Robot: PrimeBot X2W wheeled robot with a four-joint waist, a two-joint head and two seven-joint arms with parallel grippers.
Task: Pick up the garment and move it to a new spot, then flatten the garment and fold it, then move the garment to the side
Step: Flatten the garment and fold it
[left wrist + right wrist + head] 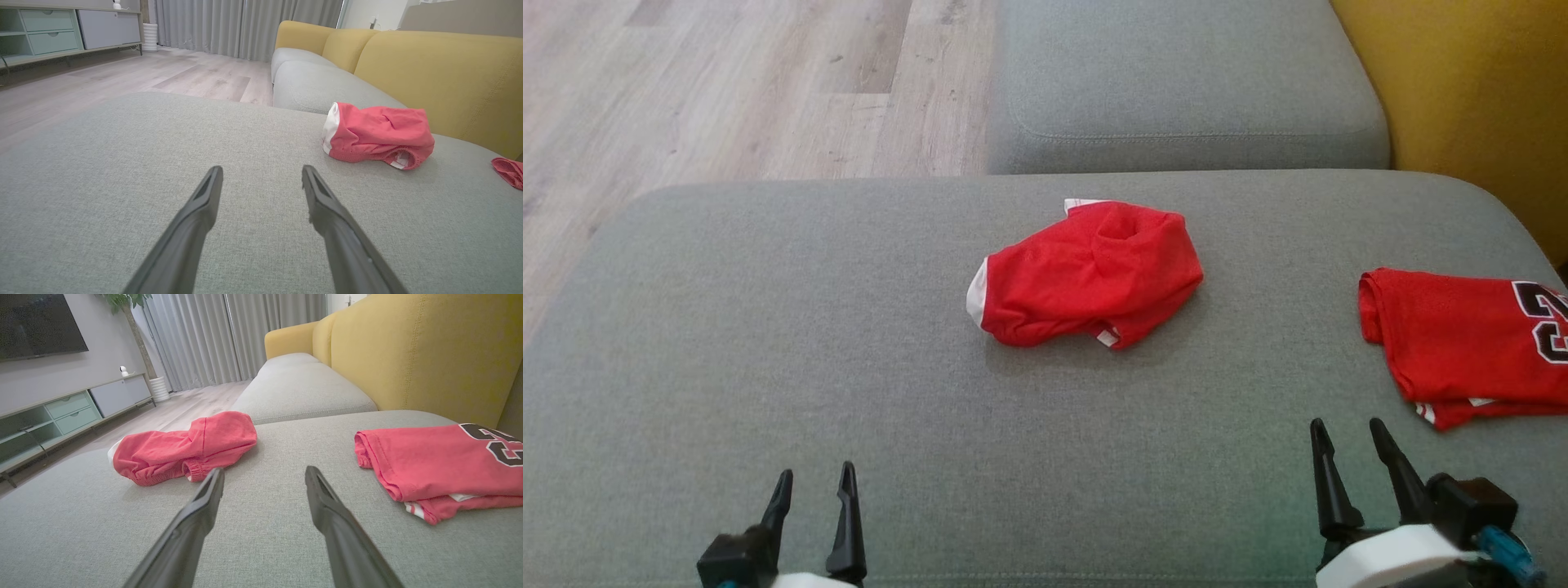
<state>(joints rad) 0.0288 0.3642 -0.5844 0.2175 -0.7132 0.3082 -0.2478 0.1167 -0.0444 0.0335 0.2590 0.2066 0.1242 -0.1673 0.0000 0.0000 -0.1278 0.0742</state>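
Crumpled red garment [1090, 273] in a loose heap a little beyond the middle of the grey cushion [768, 327], with white trim visible at its left end and its near edge. At the right edge of the same cushion, a folded jersey [1462, 343], also red, with dark numerals (only partly in frame), lying flat and well apart from the heap.

Over the near left part of the cushion, the left gripper [817, 470], fingers spread wide, holding nothing. Over the near right part, the right gripper [1346, 423], fingers spread wide too and empty, near the folded jersey but not touching it. Both well apart from the red garment.

Beyond the far edge of the cushion, a second grey seat [1176, 82]. Beyond the far left corner, wooden floor [727, 82]. Along the right side, a yellow backrest [1462, 82].
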